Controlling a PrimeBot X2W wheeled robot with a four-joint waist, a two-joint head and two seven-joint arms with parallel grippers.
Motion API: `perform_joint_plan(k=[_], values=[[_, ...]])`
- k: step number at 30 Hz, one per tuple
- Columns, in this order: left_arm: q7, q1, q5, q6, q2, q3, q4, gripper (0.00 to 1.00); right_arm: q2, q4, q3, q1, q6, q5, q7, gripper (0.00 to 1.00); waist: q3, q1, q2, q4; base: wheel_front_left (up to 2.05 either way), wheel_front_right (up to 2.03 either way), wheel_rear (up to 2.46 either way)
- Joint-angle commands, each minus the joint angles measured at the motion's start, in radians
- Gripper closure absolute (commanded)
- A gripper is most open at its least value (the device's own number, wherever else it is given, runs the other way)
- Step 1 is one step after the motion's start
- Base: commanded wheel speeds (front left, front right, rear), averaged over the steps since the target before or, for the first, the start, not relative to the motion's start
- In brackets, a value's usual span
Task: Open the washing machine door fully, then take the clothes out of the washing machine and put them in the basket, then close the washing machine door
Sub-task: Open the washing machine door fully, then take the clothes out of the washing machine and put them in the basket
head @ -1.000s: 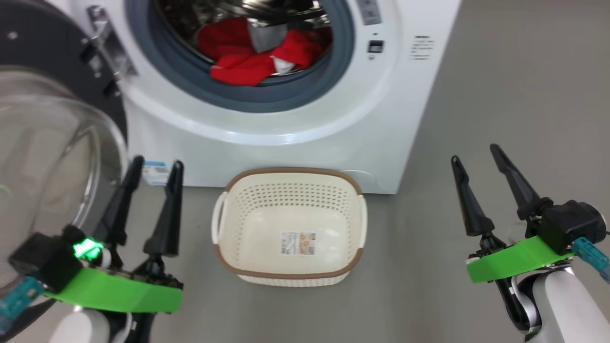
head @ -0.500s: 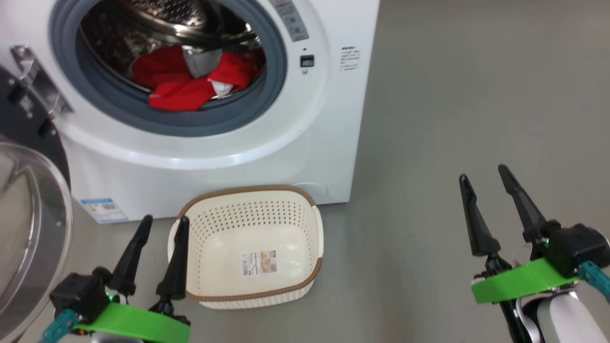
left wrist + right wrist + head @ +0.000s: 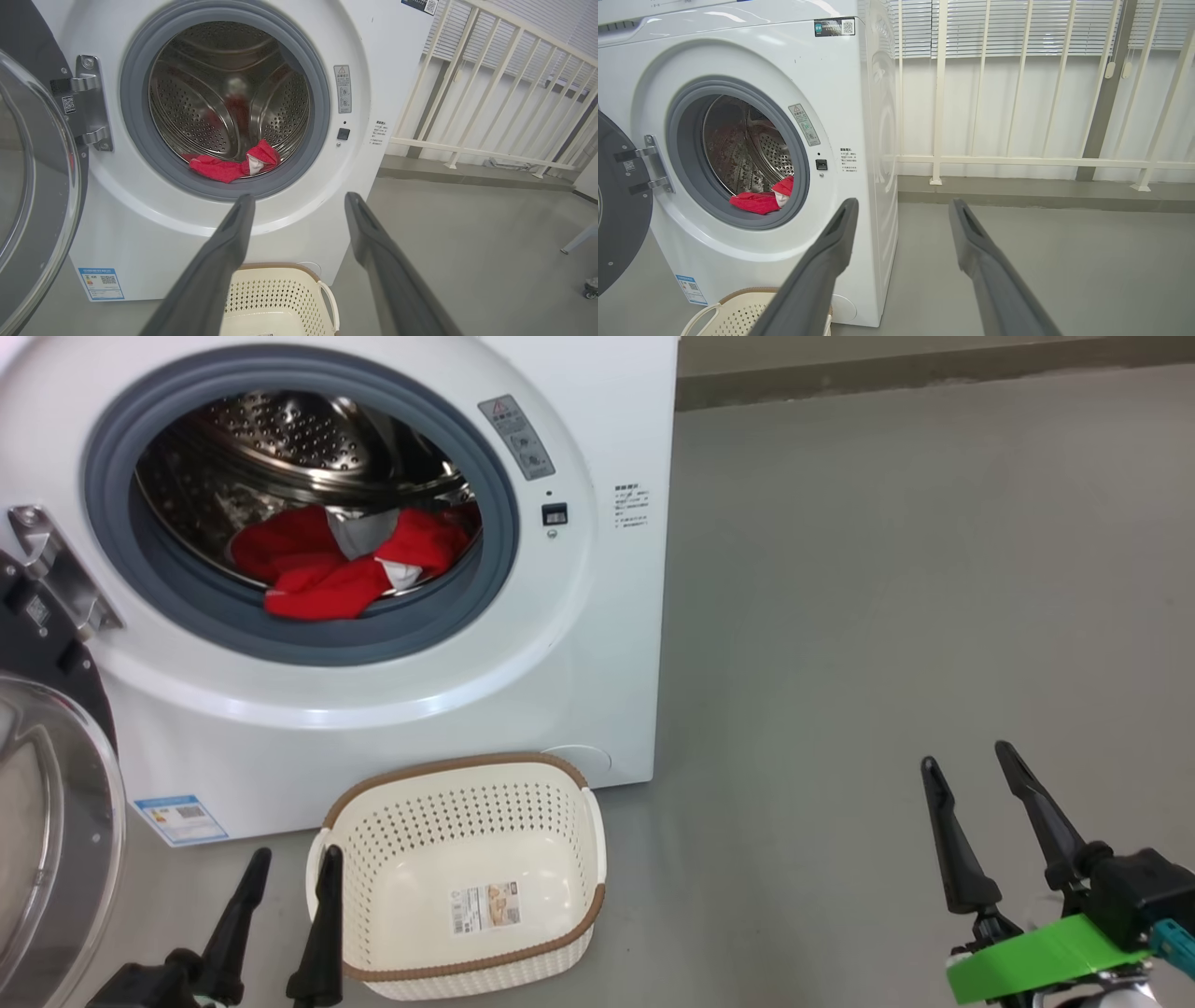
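Observation:
The white washing machine (image 3: 597, 420) stands at the left with its round door (image 3: 47, 821) swung wide open on the left-hand hinge. Red clothes (image 3: 322, 574) with a bit of grey and white lie at the front of the steel drum, partly over the grey rubber ring. The cream basket (image 3: 560, 840) sits empty on the floor before the machine. My left gripper (image 3: 291, 868) is open, low beside the basket's left rim, holding nothing. My right gripper (image 3: 969, 763) is open over bare floor at the lower right. The left wrist view shows the door (image 3: 32, 186), clothes (image 3: 231, 165) and basket (image 3: 280, 289).
Grey floor (image 3: 887, 616) stretches to the right of the machine. A white railing (image 3: 1017, 161) on a low kerb runs behind it, in front of a white wall with blinds. A chair or cart leg and caster (image 3: 586, 261) stand at the far right in the left wrist view.
The head camera has swung so the machine and basket sit further left and lower. Both grippers show lower in the head view, still open; clothes and basket have not moved.

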Motion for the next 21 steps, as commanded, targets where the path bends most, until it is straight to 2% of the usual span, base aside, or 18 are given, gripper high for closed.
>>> perform_joint_plan(k=[1,21], values=[[-0.012,-0.013,0.008,-0.008,0.006,0.045,-0.035,0.00,-0.015,-0.031,0.015,-0.006,0.006,-0.006,-0.006,0.00,-0.006,0.0000,0.0000,-0.005,0.00,0.00,0.00],[-0.012,0.044,0.131,-0.023,-0.023,0.104,-0.023,0.00,-0.016,-0.044,0.003,0.039,0.006,-0.011,-0.006,0.00,-0.034,0.0000,0.0000,-0.012,0.00,0.00,0.00]])
